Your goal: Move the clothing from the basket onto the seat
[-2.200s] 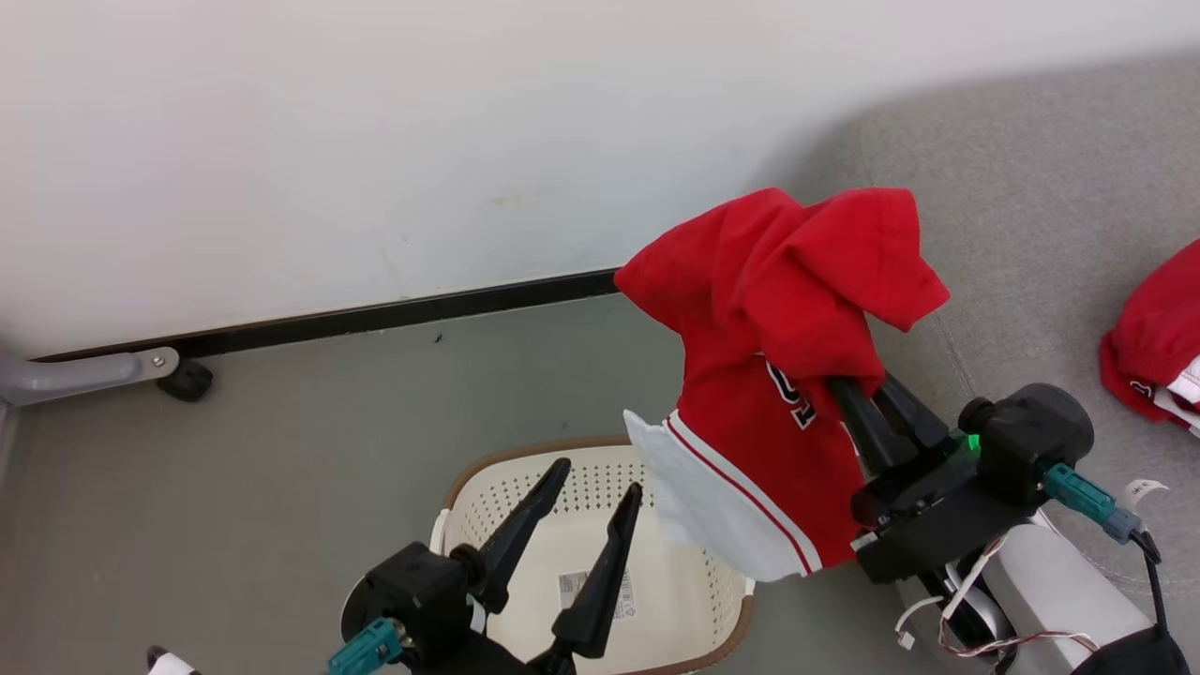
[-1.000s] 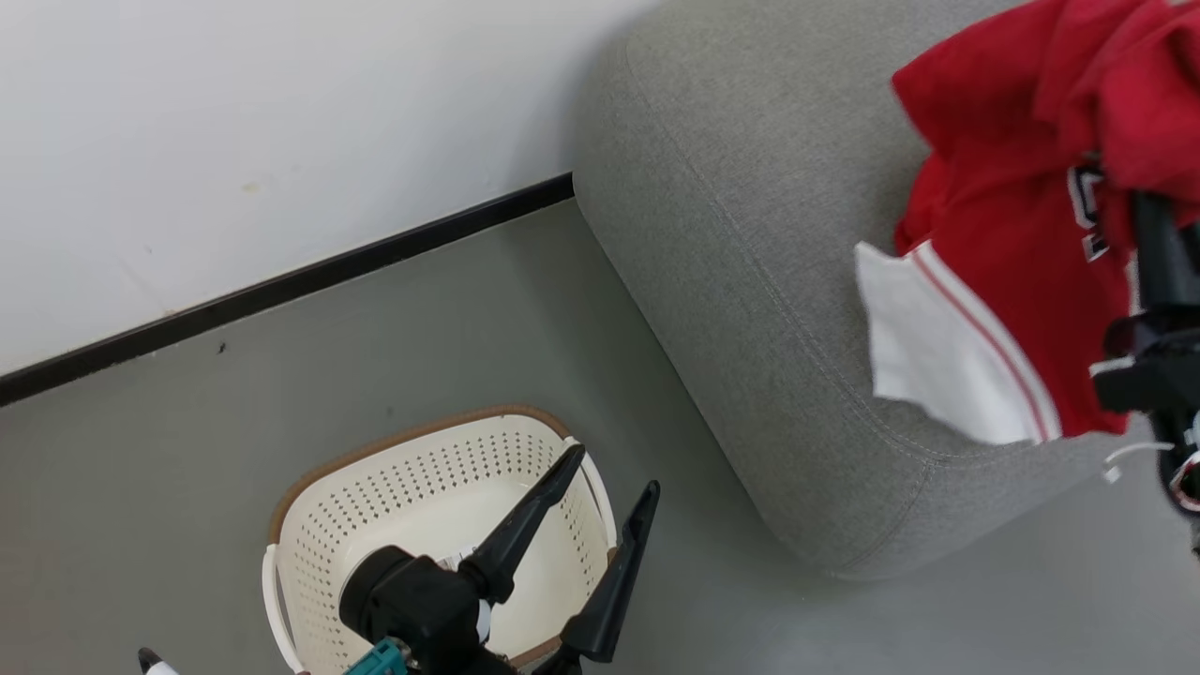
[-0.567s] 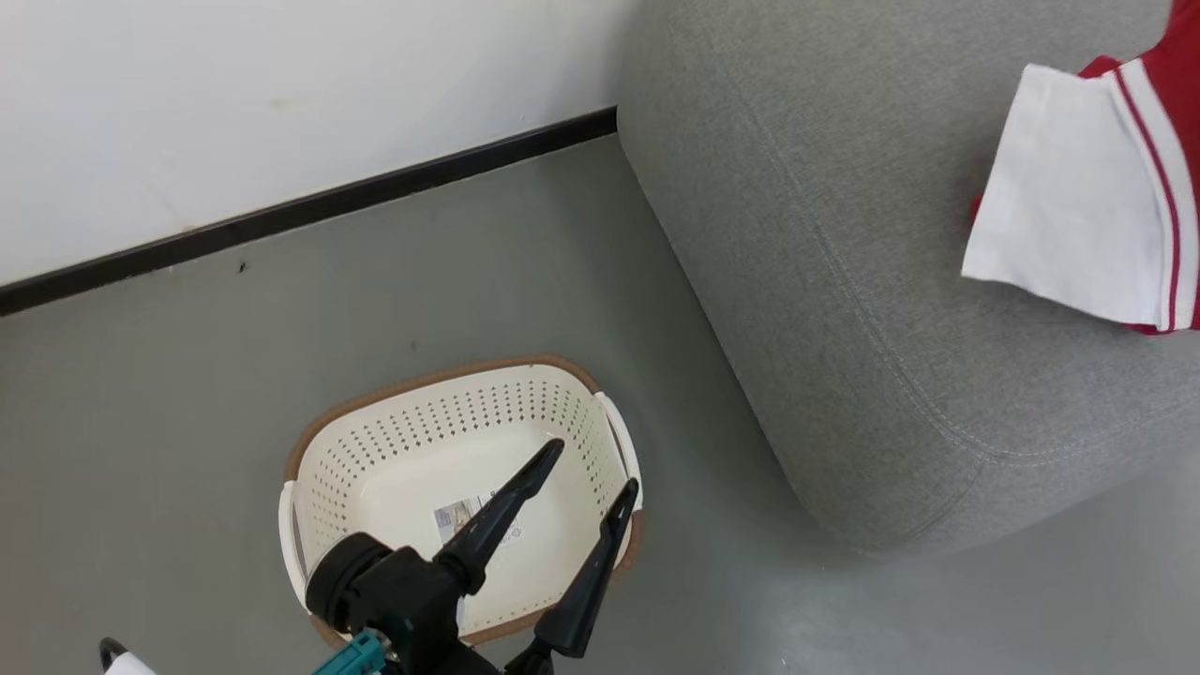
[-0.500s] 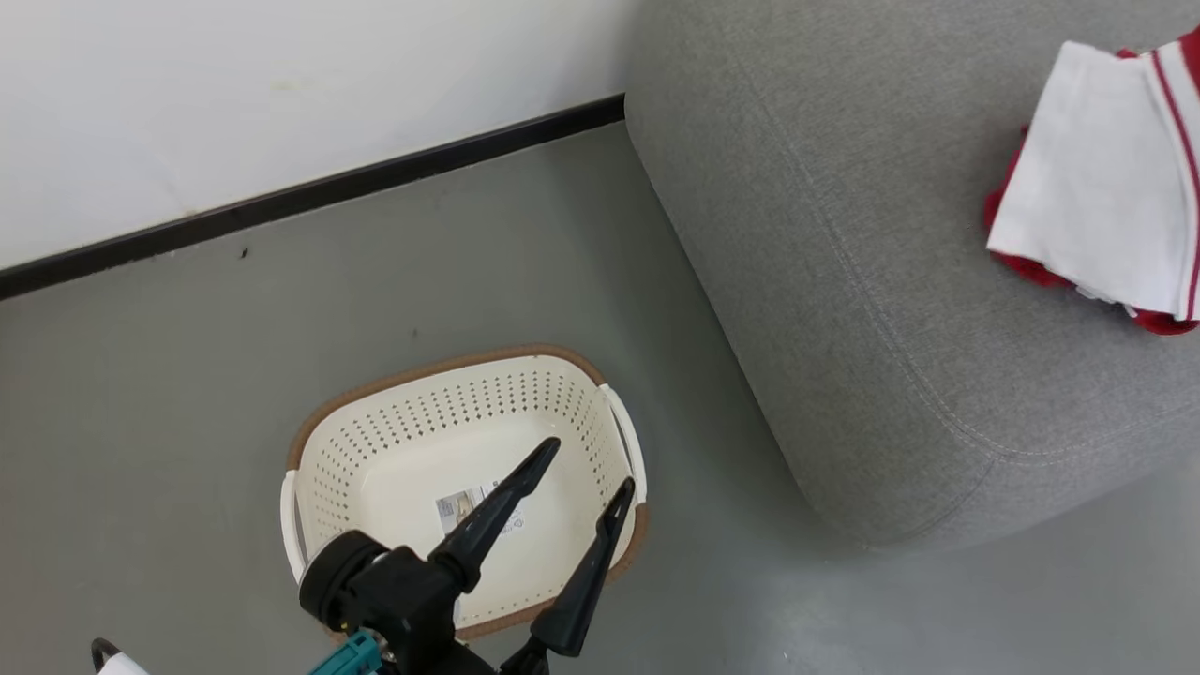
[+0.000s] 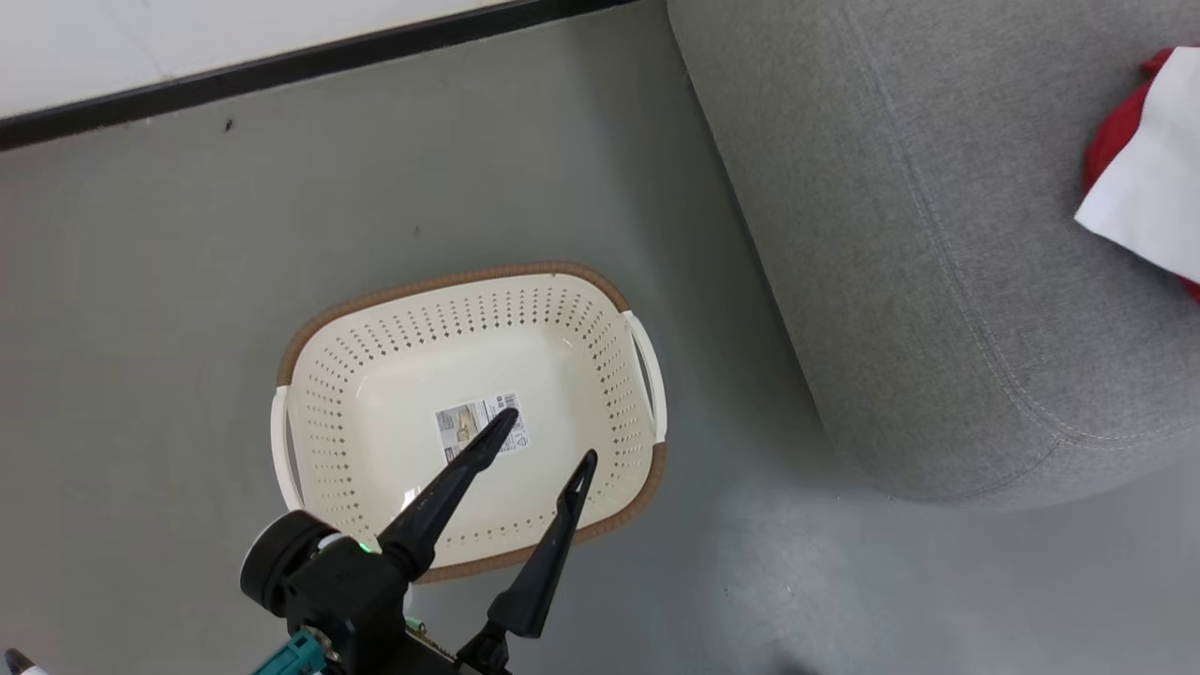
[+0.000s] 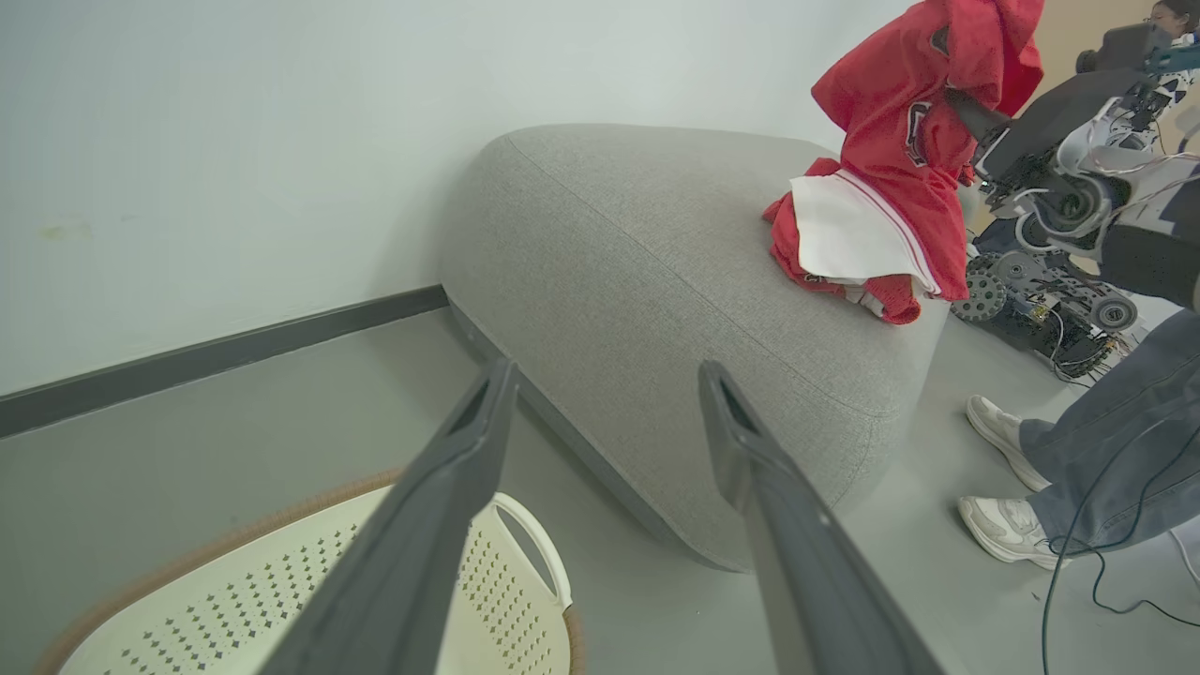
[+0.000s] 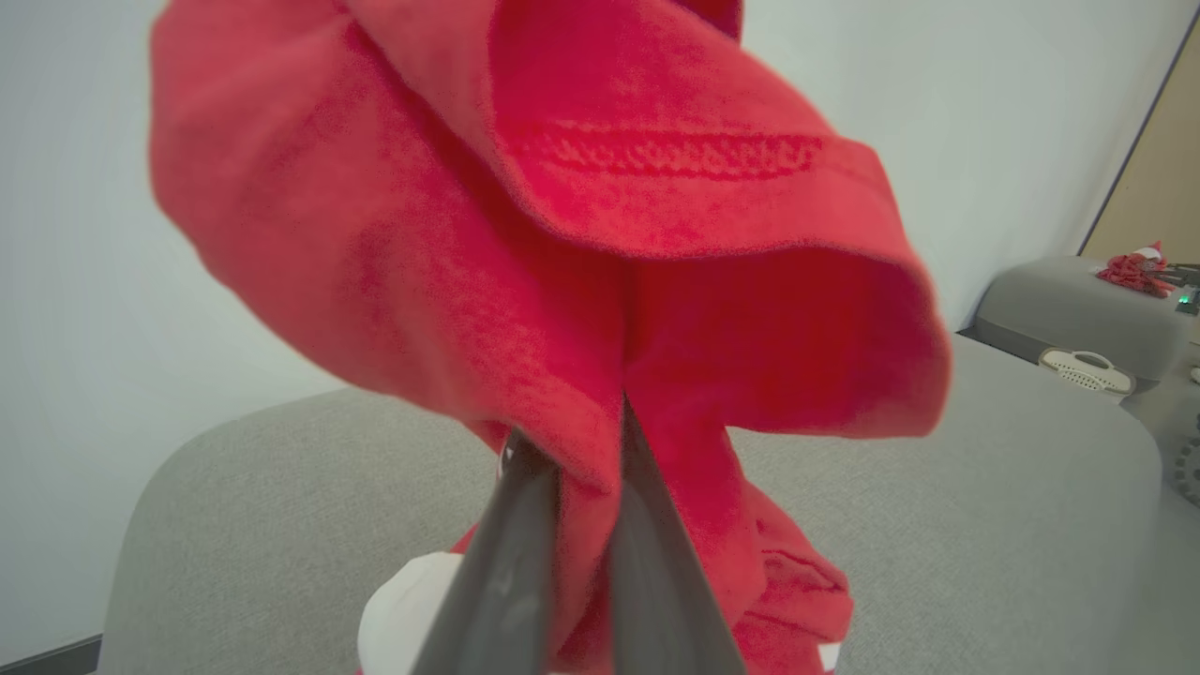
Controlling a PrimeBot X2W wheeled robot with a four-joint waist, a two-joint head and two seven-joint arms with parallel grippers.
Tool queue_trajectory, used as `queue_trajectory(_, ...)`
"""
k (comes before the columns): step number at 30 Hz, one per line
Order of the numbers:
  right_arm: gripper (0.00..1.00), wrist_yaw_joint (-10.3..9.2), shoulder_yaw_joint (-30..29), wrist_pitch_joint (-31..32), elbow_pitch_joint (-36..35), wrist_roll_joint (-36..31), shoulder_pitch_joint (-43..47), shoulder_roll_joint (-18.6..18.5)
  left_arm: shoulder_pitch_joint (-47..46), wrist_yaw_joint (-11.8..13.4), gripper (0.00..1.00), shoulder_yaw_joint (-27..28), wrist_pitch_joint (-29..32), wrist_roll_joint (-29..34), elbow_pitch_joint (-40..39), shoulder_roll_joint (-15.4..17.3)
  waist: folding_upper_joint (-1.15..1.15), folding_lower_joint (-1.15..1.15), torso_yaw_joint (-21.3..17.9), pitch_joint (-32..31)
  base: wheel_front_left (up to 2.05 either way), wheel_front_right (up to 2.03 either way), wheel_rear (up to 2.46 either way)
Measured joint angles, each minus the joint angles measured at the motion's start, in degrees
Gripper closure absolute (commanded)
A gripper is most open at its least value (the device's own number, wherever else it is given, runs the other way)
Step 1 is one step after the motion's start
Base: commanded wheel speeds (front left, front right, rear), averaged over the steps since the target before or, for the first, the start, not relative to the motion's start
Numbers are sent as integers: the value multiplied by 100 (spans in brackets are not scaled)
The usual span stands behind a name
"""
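Arms: the left reaches in low at the bottom of the head view, over the basket; the right is raised above the seat in the left wrist view.
Left fingers (image 5: 483, 445): spread wide with nothing between them, tips above the basket's floor, one crossing the label sticker (image 5: 464, 422).
Right fingers (image 7: 520, 534): pinched together on a fold of clothing, pointing about level.
Seat (image 5: 891, 234): large grey upholstered cushion with a rounded corner and a stitched seam, against the wall (image 6: 234, 141) and near the basket.
Basket (image 5: 450, 281): cream, perforated, brown rim, white handles, standing on the floor (image 5: 141, 281).
Clothing (image 6: 891, 131): red, with a black numeral and a white panel edged by a red stripe. It hangs from the right fingers, its lower end on the seat's top among bunched red fabric — one piece or two, I cannot tell.
Surroundings: black skirting (image 5: 281, 66) along the wall; a person's legs in jeans and white shoes (image 6: 1008, 530) beyond the seat, beside wheeled machinery (image 6: 1031, 300) — well apart from the basket.
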Motion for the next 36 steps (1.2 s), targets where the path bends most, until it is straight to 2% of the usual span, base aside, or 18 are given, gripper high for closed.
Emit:
queue_trajectory(3, 100, -45, 79, 0, 218, 19, 8, 332, -5, 5, 0, 76, 44, 1, -85, 64, 1, 0, 25, 217, 0, 0, 0)
queue_trajectory(8, 100, -98, -18, 0, 670, 108, -189, 358, -64, 46, 0, 166, 102, 22, -138, 112, 1, 0, 53, 543, 0, 0, 0)
queue_trajectory(10, 84, -98, -4, 0, 812, 101, -341, 371, -73, 52, 0, 232, 103, 22, -131, 129, 0, 1, 59, 646, 0, 0, 0)
queue_trajectory(13, 75, -135, 51, 0, 812, 19, -375, 532, -79, 90, 0, 277, 103, 21, -126, 144, 1, 1, 55, 734, 0, 0, 0)
queue_trajectory(14, 57, -134, 59, 1, 881, 4, -385, 553, -81, 94, 0, 282, 102, 19, -124, 143, 1, 1, 45, 742, 0, 0, 0)
queue_trajectory(15, 46, -134, 55, 1, 938, -7, -403, 544, -87, 94, 0, 289, 102, 13, -102, 143, 1, 1, 33, 740, 0, 0, 0)
queue_trajectory(16, 20, -124, 45, 0, 994, -14, -422, 490, -107, 94, 0, 288, 102, 11, -74, 132, 1, 0, 24, 728, 0, 0, 0)
queue_trajectory(17, 0, -82, 38, 1, 1054, -34, -458, 415, -133, 94, 0, 289, 101, -3, -49, 122, 0, 0, 16, 710, 0, 0, 0)
queue_trajectory(18, 0, -88, 42, 0, 1013, -122, -469, 319, -177, 94, 0, 303, 93, -32, -20, 94, 0, -1, 0, 667, 0, 0, 0)
queue_trajectory(25, 0, -41, 94, 0, 766, -428, -286, 315, -197, 94, 0, 300, 0, -194, 185, -79, 0, -1, -45, 450, 0, 0, 0)
queue_trajectory(36, 0, -40, 62, 0, -209, -767, 889, 391, -261, 96, 0, 327, -300, -372, 693, -394, -1, -1, -37, -103, 0, 0, 0)
